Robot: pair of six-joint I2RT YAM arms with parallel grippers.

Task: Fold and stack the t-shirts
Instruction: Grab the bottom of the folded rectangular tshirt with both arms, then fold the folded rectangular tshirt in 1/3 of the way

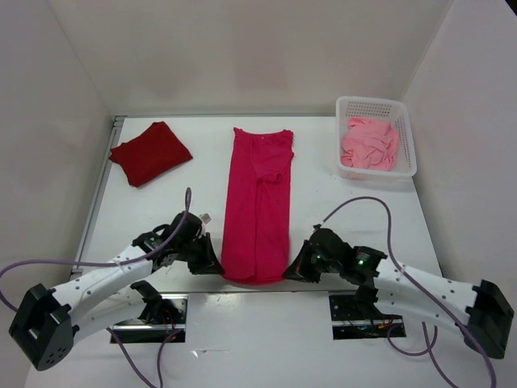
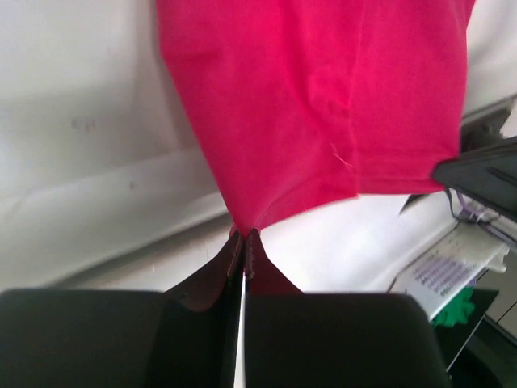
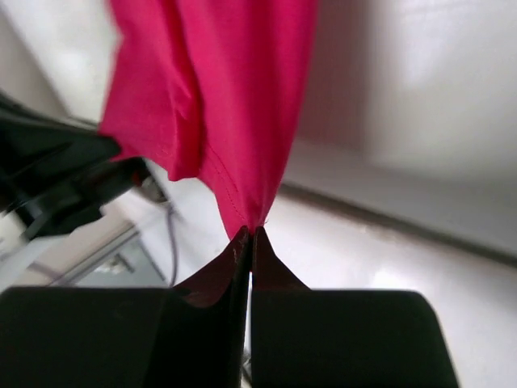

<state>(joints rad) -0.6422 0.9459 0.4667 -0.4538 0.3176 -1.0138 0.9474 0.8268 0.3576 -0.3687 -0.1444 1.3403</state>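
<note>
Corners of crimson t-shirt (image 1: 257,212) sit pinched shut in left claw (image 1: 216,265) and right claw (image 1: 292,271).

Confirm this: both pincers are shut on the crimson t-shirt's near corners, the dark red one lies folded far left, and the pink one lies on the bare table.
Wrong on the pink t-shirt: the top view shows it inside the white basket, not on the bare table. The left pincer and right pincer grip the crimson t-shirt; the dark red t-shirt lies folded.

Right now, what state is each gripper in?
Left gripper: shut on the crimson t-shirt, at a near hem corner.
Right gripper: shut on its other near corner.
</note>
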